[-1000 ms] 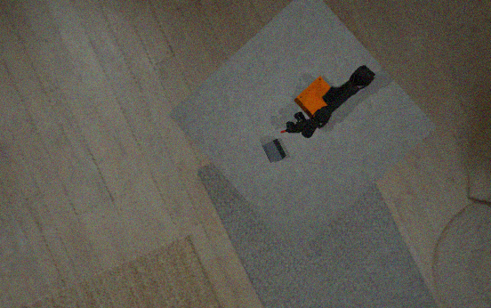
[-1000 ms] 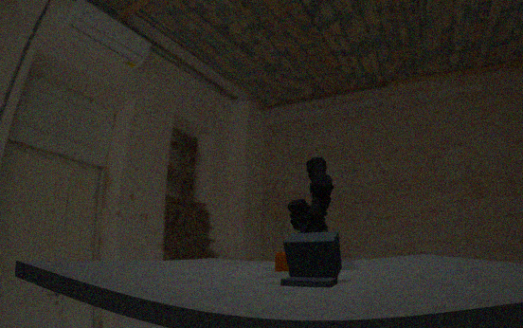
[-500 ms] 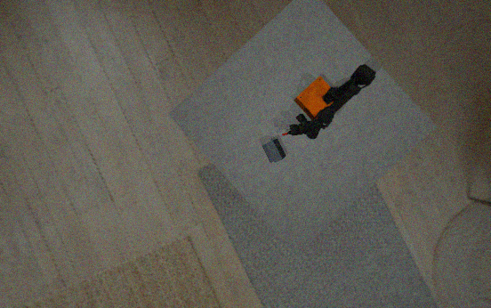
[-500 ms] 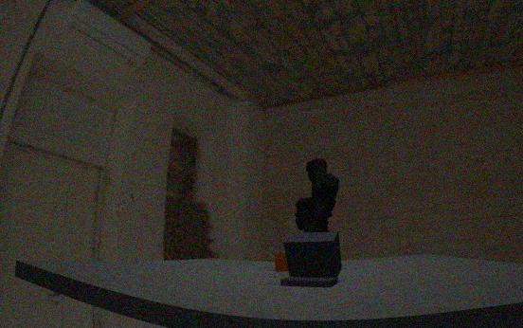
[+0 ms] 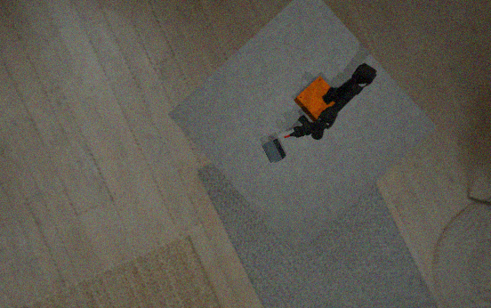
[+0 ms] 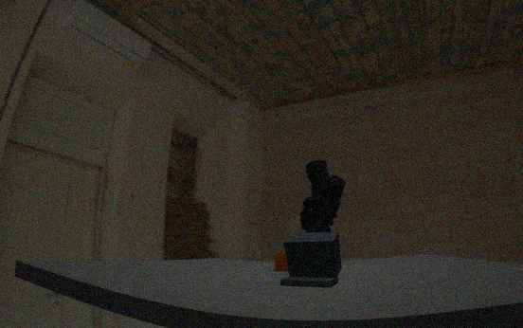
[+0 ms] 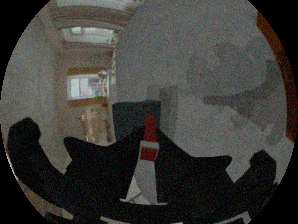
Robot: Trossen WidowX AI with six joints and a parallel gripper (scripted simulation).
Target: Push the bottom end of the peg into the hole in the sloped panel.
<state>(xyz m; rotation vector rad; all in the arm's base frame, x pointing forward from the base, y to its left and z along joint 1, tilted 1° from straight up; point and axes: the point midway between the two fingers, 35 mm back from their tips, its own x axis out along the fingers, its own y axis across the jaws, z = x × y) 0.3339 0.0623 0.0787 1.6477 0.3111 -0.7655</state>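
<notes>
The red peg (image 5: 286, 136) (image 7: 150, 129) is held with its red end pointing out ahead of the fingers. My gripper (image 5: 292, 134) (image 7: 149, 129) is shut on it. The sloped panel is part of a dark grey block (image 5: 273, 150) (image 6: 313, 258) (image 7: 131, 117). In the top view, the peg's end is apart from the block, just up and right of it. In the wrist view, the peg's tip overlaps the block's right part. The hole cannot be made out in any view. The block hides the peg and fingers in the exterior view.
An orange box (image 5: 313, 97) (image 6: 280, 262) stands beside the arm (image 5: 344, 97) (image 6: 322, 201), behind the gripper. It also shows as an orange edge (image 7: 291, 100) at the right of the wrist view. The grey table (image 5: 249, 80) carries all of them.
</notes>
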